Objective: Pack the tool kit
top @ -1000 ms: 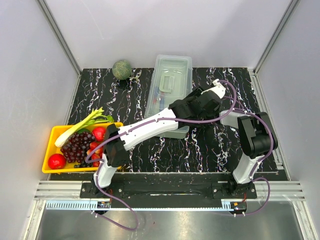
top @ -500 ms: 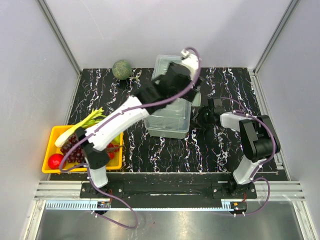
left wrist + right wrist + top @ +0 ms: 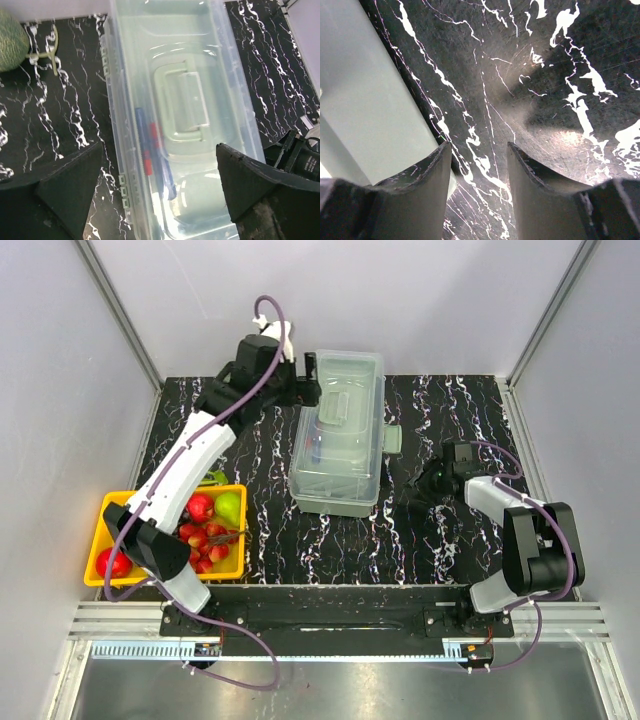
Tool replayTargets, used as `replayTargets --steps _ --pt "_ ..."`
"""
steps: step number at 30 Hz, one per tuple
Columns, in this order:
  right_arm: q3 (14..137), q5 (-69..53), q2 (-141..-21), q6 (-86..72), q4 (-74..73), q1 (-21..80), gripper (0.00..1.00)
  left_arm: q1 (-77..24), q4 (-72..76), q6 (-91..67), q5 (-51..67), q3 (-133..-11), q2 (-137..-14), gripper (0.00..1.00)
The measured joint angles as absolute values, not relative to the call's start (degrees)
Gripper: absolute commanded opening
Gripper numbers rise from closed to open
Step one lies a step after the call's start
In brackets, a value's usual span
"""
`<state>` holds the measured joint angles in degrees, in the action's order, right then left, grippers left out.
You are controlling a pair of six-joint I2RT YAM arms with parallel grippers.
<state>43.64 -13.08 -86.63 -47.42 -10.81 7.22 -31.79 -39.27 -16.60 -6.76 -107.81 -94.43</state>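
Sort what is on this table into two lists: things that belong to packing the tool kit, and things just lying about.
Belongs to the job: translucent toolbox; red and blue hand tools inside it.
Just lying about: green melon; yellow tray; fruit in the tray.

The translucent pale grey-green plastic toolbox (image 3: pixel 338 445) blocks the middle of the black white-veined marble tabletop (image 3: pixel 440 540). My left gripper (image 3: pixel 159 147) hangs spread wide above it, with nothing over the lid handle (image 3: pixel 182 107). A round green melon (image 3: pixel 9 40) crowds the box's far-left corner. My right gripper (image 3: pixel 479 147), slightly parted, has bare marble between its fingers, with the box's pale wall just beside one. A yellow plastic fruit tray (image 3: pixel 100 540) blocks the near left.
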Motion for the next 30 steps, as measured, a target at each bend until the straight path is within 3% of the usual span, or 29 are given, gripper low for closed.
replayTargets --steps 9,16,30 --pt "43.64 -15.79 -87.35 -47.64 -7.68 6.52 0.59 -16.14 -36.18 -25.78 15.0 -95.72 -94.45 0.99" --pt "44.4 -17.89 -92.12 -50.43 -3.46 4.69 0.59 -14.15 -27.75 -33.78 31.29 -85.86 -94.61 0.99" --pt "50.46 -29.78 -108.49 -57.95 19.59 1.52 0.66 -14.5 -24.62 -34.89 35.75 -84.68 -95.11 0.99"
